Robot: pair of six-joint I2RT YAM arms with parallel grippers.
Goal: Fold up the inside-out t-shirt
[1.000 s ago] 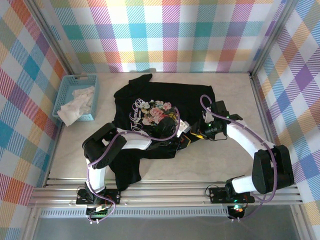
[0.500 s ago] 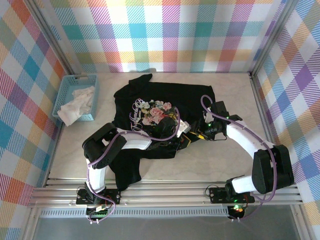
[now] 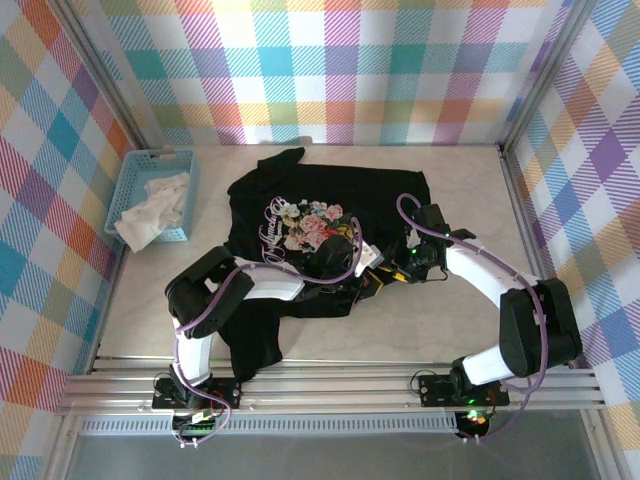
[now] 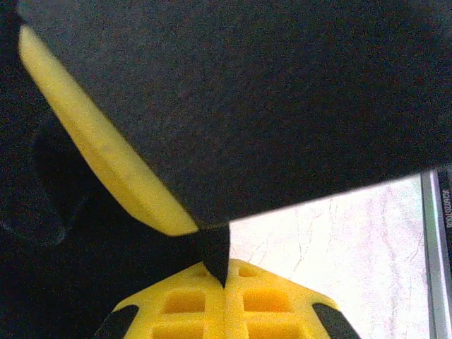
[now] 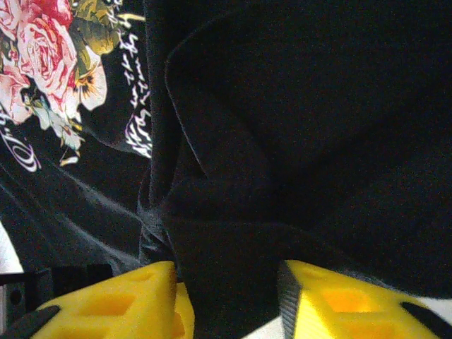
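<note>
The black t-shirt (image 3: 330, 190) lies spread across the middle of the table with its floral print (image 3: 305, 225) facing up. Part of it trails down toward the near edge under the left arm. My left gripper (image 3: 360, 264) sits at the shirt's right-hand lower part. In the left wrist view it (image 4: 224, 272) is shut, with a point of black fabric (image 4: 282, 106) pinched between the yellow fingers. My right gripper (image 3: 390, 272) is close beside it. In the right wrist view its fingers (image 5: 226, 296) stand apart with a thick fold of the shirt (image 5: 318, 106) between them, and the print (image 5: 42, 70) shows at upper left.
A light-blue basket (image 3: 133, 175) holding a white cloth (image 3: 150, 212) stands at the far left. Bare marble tabletop (image 3: 450, 320) lies to the right of and in front of the shirt. Plaid walls close in the back and sides.
The right gripper has moved down a little and turned slightly. The left arm and the shirt have hardly moved.
</note>
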